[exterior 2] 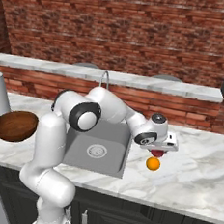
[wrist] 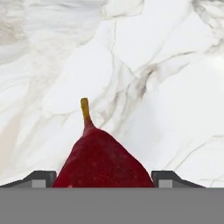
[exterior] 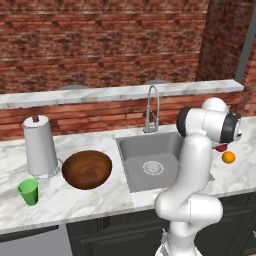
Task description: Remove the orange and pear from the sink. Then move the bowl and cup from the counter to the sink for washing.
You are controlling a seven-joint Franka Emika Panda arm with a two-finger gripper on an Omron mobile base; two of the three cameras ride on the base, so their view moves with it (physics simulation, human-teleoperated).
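Two fruits are out of the sink (exterior: pixel 131 165); the pear (wrist: pixel 103 162), smooth and tapered, lies on the counter (wrist: pixel 166 57) between the wide-open gripper (wrist: pixel 103 177) tips, best held at its belly

1. The counter (exterior: pixel 90 197) is white marble with grey veins, above dark cabinets, with the sink (exterior: pixel 150 165) set into it.
2. Left of the sink stand the bowl (exterior: pixel 86 169), the cup (exterior: pixel 28 191) and a paper towel roll (exterior: pixel 40 146).
3. Right of the sink lie the orange (exterior 2: pixel 152 163) and, just beside it, the pear (wrist: pixel 103 164).
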